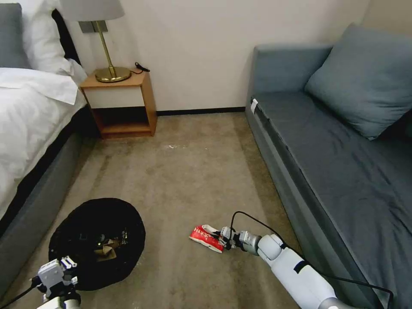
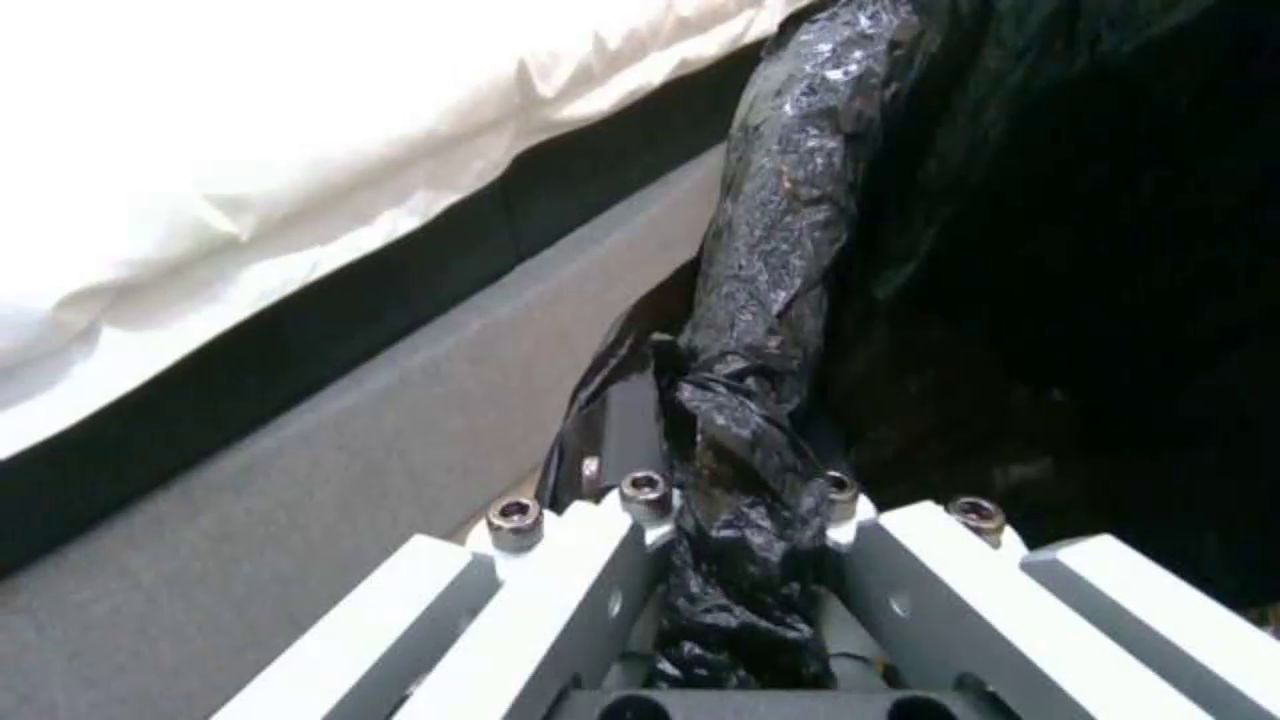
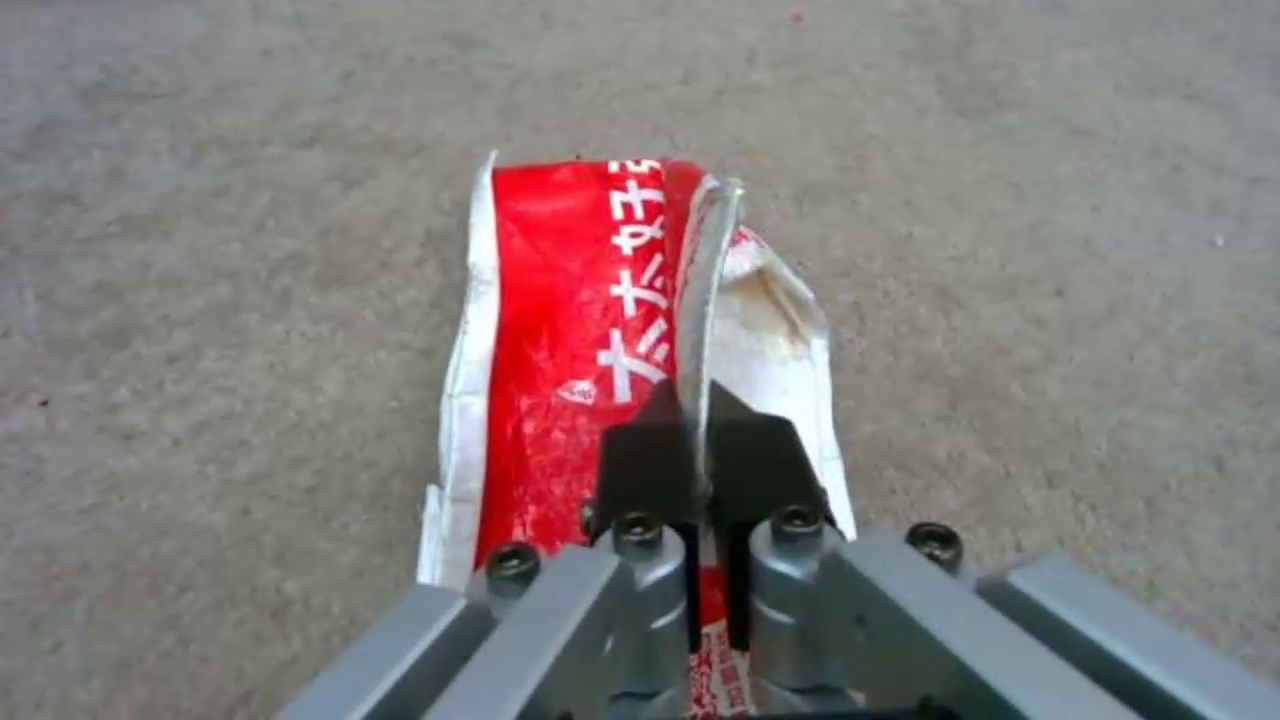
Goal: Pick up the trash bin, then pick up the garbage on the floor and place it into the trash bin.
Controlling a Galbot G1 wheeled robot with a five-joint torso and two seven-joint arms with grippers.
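Head view: the trash bin [image 1: 97, 242] is held up off the carpet [image 1: 189, 171] next to the bed [image 1: 30, 128], the left gripper [image 1: 64, 268] hanging onto its near rim. The right gripper [image 1: 223, 240] is pinching the red-white wrapper [image 1: 207, 237] low by the sofa [image 1: 334, 163].

Left wrist: fingers [image 2: 627, 450] are clamping the bin's bag-covered rim [image 2: 774, 300].

Right wrist: fingers [image 3: 650, 455] are squeezing together on a raised fold of the wrapper [image 3: 574, 340].

You see the trash bin [image 1: 96, 240] lined in crinkly, glossy black plastic, a shiny red-white wrapper [image 3: 574, 350] with creased film, matt rough carpet [image 1: 193, 171], and grey cloth sofa [image 1: 343, 171].
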